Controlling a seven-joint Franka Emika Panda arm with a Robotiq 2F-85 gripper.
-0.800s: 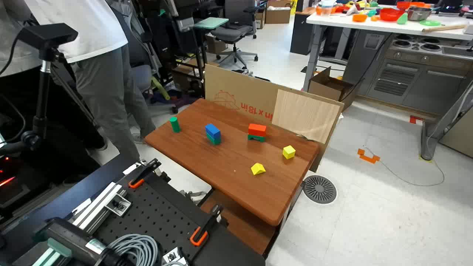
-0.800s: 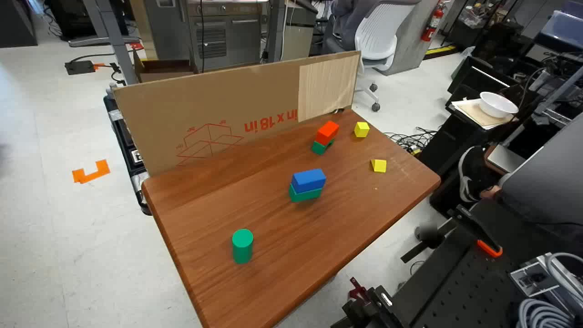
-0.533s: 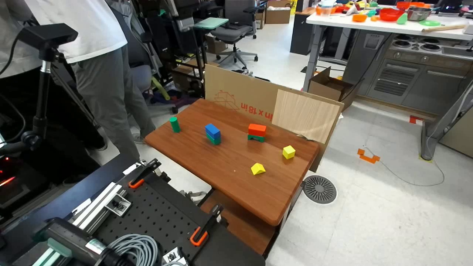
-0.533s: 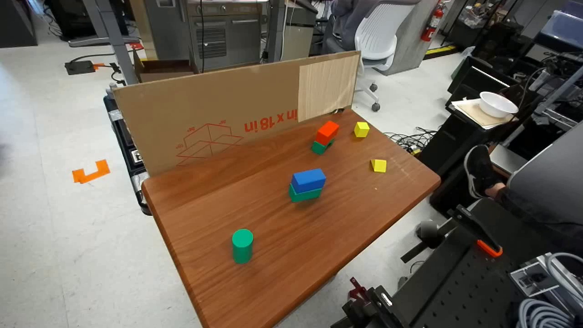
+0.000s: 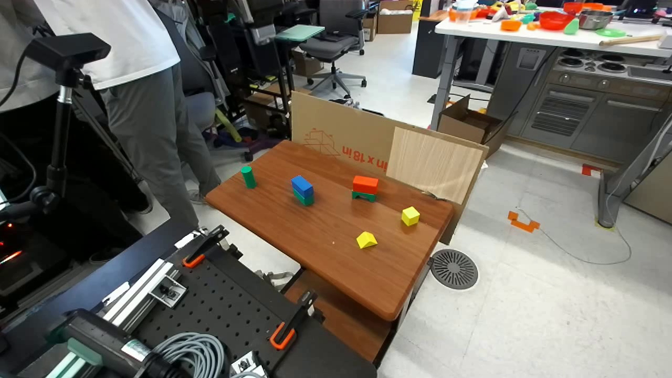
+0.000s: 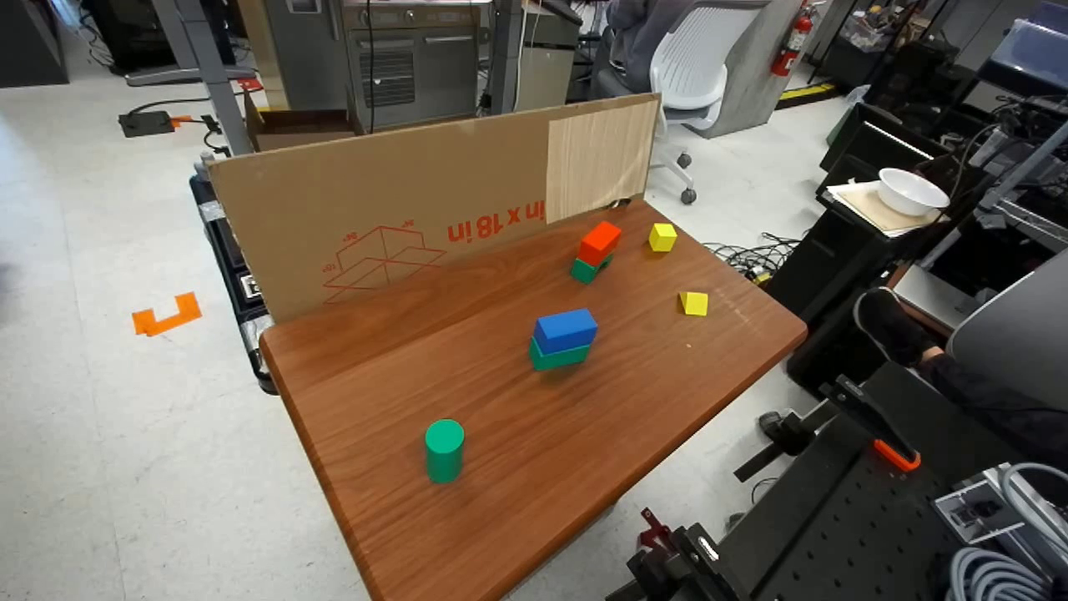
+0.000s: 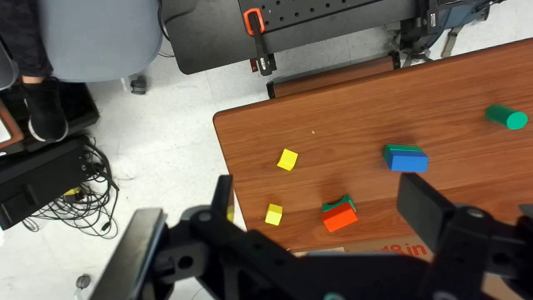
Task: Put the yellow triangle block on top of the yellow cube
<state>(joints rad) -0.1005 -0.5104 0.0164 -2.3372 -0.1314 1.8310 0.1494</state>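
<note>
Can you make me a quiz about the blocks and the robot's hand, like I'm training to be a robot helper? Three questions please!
1. Which colour is the block right under the blue block? A red, B green, C yellow.
2. True or false: the yellow triangle block and the yellow cube sit apart on the table.
3. Fill in: in the wrist view, the robot's hand is ____ (open or shut).

Key: 1 B, green; 2 true; 3 open.

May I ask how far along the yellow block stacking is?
Nothing looks done: the yellow triangle block and yellow cube sit apart on the table. In hand: nothing; the jaws stand open. Remaining: lifting the triangle block onto the cube's bare top.
</note>
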